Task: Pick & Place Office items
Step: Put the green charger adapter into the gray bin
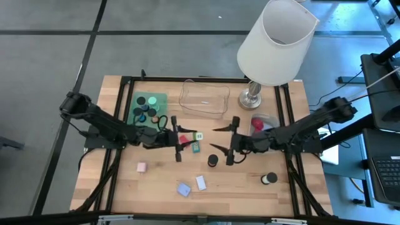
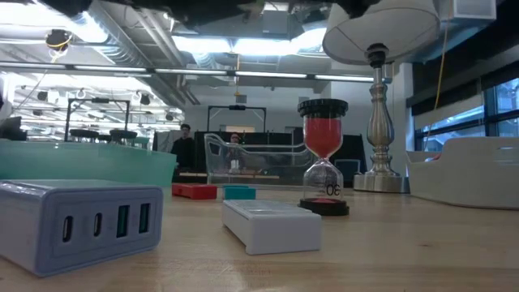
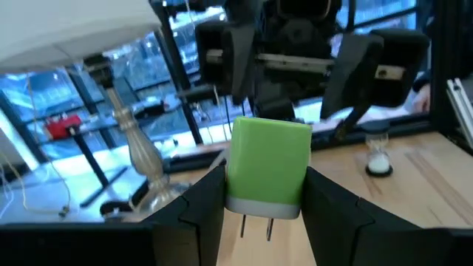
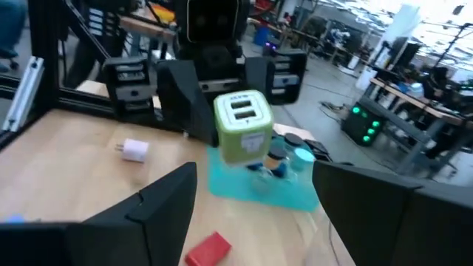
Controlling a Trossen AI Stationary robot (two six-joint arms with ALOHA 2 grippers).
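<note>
Wooden tabletop (image 1: 162, 187) inside a black frame, workshop room behind, big white lamp (image 1: 275, 44) at the far right corner.

We have the left hand (image 1: 178, 142) closed on a green plastic charger block with two metal prongs (image 3: 267, 166). It is lifted off the wood near table centre, pinched between both fingers (image 3: 203, 203). In the left wrist view the block's long axis runs along the fingers, prongs pointing back toward the wrist. In the right wrist view its white port face (image 4: 244, 109) points at the right arm.

Right hand (image 1: 230, 145) sits directly opposite, just beside the left one and facing it, fingers spread about halfway with nothing between them. So the block lies straight ahead of the right hand, along the line joining both wrists, roughly level with it. We read this as a handover setup or a midair pause; can't tell which.

Placement targets: teal tray with black discs (image 1: 147, 107) is on the left arm's side, behind the left hand. Clear plastic bin (image 1: 203, 99) is across the far edge, between both arms. Left arm is nearer the teal tray, so a drop there is a short pull back.

Loose items on the wood: red flat block (image 1: 185, 139), pink small block (image 1: 142, 167), light-blue pieces (image 1: 184, 189), black cylinder (image 1: 212, 162).
</note>
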